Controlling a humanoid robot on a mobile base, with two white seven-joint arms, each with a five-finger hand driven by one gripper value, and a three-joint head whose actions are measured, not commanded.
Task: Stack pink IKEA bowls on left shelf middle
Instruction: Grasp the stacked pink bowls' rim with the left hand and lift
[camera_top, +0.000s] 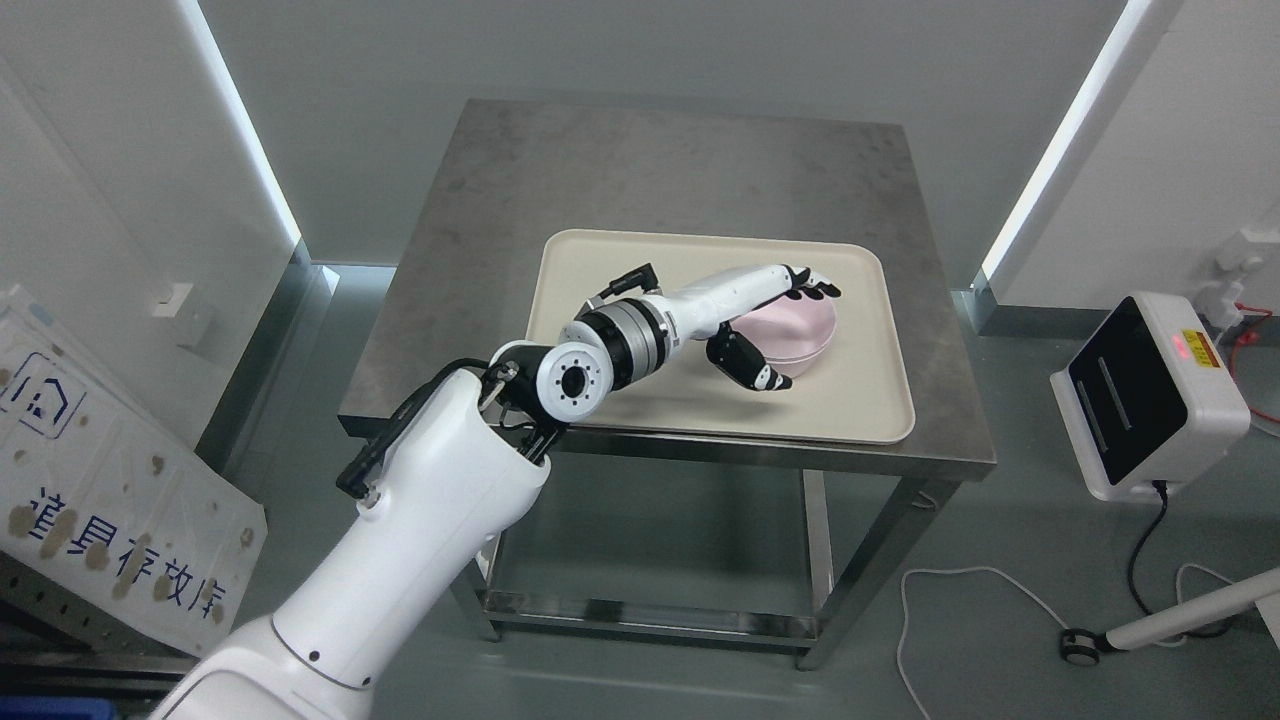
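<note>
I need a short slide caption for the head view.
Left hand reaches around a pink bowl on a beige tray atop a metal table.

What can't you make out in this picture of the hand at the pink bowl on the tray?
- Pink bowl, head view: the left hand covers its near side, so one bowl or several cannot be told.
- Grip: fingers lie over the rim, contact unclear.
- Shelf: outside the picture.
- Right arm: not in view.

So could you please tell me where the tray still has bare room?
The tray is bare along its left side and front edge. Its right middle is crowded: the pink bowl sits there with the left hand around it.
</note>
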